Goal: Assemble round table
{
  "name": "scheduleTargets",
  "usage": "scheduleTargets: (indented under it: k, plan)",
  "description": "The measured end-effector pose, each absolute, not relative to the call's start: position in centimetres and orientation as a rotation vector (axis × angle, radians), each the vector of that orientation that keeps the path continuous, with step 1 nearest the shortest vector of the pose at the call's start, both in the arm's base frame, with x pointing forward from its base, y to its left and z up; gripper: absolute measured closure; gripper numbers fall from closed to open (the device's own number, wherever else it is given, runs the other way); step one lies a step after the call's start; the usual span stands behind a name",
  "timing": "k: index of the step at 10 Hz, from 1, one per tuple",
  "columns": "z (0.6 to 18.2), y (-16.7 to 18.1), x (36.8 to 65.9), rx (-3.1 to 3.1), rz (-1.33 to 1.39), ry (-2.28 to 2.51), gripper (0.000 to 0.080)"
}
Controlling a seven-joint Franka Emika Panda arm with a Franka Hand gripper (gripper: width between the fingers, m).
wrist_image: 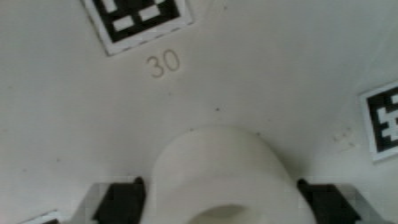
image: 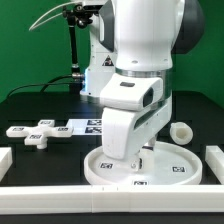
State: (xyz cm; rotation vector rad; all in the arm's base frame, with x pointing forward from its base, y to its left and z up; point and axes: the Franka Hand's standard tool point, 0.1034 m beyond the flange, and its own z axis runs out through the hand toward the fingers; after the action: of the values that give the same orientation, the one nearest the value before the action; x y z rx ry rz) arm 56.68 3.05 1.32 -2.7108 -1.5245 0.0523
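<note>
Lower edge of the exterior view: a white border bar (image: 60,195) runs across the front of the table (image: 60,150).

Directly behind it, at lower centre, the rimmed disc (image: 175,168) lies flat, tags facing up. The claw (image: 140,158) is lowered onto the middle of the disc.

In the wrist view, a rounded white cylinder (wrist_image: 217,165) stands off the disc face between the two dark fingers (wrist_image: 121,200). It is judged to be the central hub, since a separate leg is visible elsewhere. The pads flank it closely on both sides. Whether they press on it or only straddle it cannot be told from these views.

Governing relation: the hub sits centred between the fingers, its long axis upright and in line with the claw's approach.

Farther back:
- Right of centre: the short leg (image: 181,132) lies on its side on the table, apart from the disc, up and to the right of the claw. Its axis is roughly level; its exact heading is unclear.
- Left of centre: the cross-shaped foot (image: 30,132) lies flat, well apart from the claw.
- Between foot and arm: the marker board (image: 88,125).

Neither the leg nor the foot is fitted yet.
</note>
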Motion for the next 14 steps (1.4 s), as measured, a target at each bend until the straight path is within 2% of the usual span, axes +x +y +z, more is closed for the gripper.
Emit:
scheduleTargets:
  k: [7,8,9,12,14]
  plan:
    - [1.3,4.3,57.2,-2.706,0.045,-1.532,0.0393]
    - [1.3,4.3,57.2,-2.705,0.045,-1.532,0.0223]
    - [1.3,4.3,57.2,-2.706,0.045,-1.532,0.0173]
    - [2.4,3.4,56.7,-2.699,0.062,-1.557,0.0154]
    - [4.0,3.3,55.9,-2.74,0.053,-1.505,0.015]
